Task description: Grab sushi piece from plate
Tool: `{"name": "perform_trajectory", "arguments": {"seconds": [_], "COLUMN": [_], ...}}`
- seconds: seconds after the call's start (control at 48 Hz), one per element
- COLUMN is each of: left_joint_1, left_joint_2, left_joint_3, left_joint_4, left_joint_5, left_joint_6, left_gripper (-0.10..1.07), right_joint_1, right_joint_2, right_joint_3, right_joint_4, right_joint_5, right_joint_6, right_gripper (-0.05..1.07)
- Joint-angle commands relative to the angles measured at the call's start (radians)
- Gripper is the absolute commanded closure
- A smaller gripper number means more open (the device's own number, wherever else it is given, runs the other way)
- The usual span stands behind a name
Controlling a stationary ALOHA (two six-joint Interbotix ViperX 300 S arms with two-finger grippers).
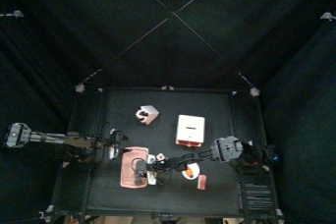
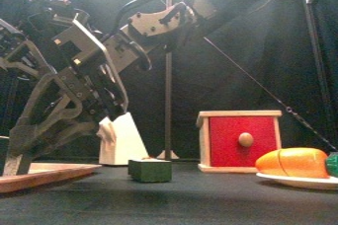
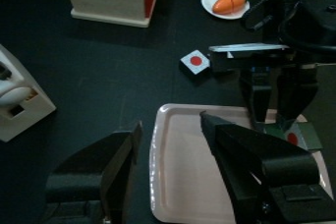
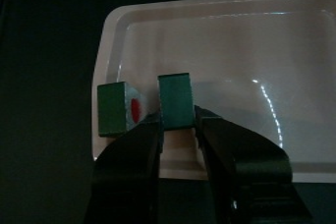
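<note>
The right gripper [image 4: 182, 135] is hanging low over the pale pink plate [image 4: 289, 31], its two black jaws partly open with a green piece between them. At the jaw tips in the right wrist frame, two small dark green sushi pieces are standing side by side near the plate's lower-left corner: one [image 4: 175, 98] between the tips, and another [image 4: 118, 108] to its left showing a white face with a red centre. The tips are most likely touching the nearer piece.

The pieces look like small, light, rigid blocks with flat wrapped sides, so a grip across two opposite green faces, low and square, is likely the safest hold. They are standing close together, and the plate looks glossy, so a nudged piece could slide or tip its neighbour.

In the top frame, the plate [image 1: 128, 172] is lying at lower centre, with the right arm reaching across to it. The left gripper [image 3: 168, 159] is hovering over the plate's other end, jaws spread and empty.

Further out are a small white dish [image 3: 213, 2] holding an orange piece [image 3: 230, 2], a red-dotted cube [image 3: 195, 61] and a red-fronted box [image 2: 240, 140].
</note>
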Motion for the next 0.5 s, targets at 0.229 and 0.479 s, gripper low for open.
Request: {"name": "perform_trajectory", "arguments": {"seconds": [0.229, 0.479], "left_joint_1": [-0.002, 0.002], "left_joint_2": [0.003, 0.003], "left_joint_3": [-0.012, -0.012], "left_joint_4": [-0.002, 0.000], "left_joint_5": [-0.008, -0.008], "left_joint_6": [0.000, 0.000], "left_gripper": [0.11, 0.11], "right_joint_1": [-0.006, -0.006], "right_joint_2": [-0.092, -0.124], "right_joint_3": [0.011, 0.046], "right_joint_4": [0.009, 0.026], "right_joint_5": [-0.003, -0.034], "right_joint_6": [-0.002, -0.002], "right_gripper": [0.44, 0.44]}}
